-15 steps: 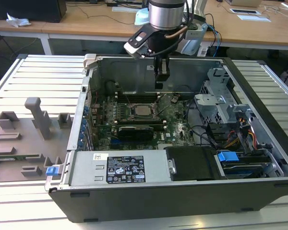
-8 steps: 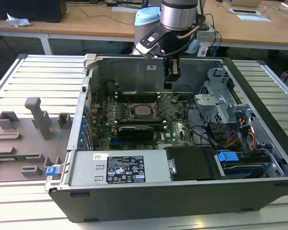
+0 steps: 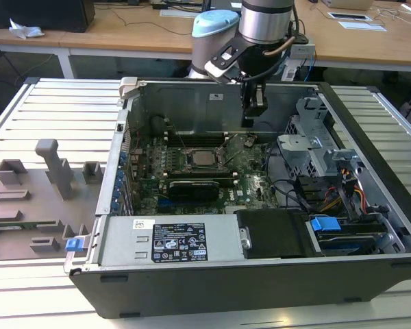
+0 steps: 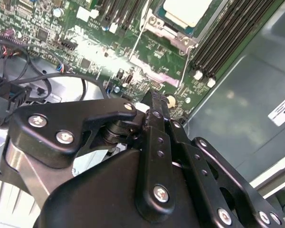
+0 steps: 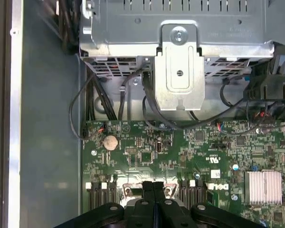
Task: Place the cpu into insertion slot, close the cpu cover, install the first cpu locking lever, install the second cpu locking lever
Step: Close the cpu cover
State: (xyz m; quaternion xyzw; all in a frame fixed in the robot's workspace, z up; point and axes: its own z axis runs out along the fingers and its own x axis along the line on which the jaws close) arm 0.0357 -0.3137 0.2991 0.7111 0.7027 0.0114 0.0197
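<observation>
- Cpu [image 3: 204, 159]: seated in slot [image 3: 190, 167], mid board [image 5: 190, 152], inside open case [image 3: 192, 103]. Step 1 looks done.
- Cover [image 4: 175, 34]: appears down, framing the cpu's pale top in the second wrist view. Prob. closed, not certain.
- Both locking steps: can't tell whether anything is latched, so count as left.
- Gripper [image 5: 153, 185]: fingers pressed together, nothing btwn them. Hangs over the board toward the exterior view's right of the slot, apart from it, touching nothing.
- Est. progress: approx. halfway.
</observation>
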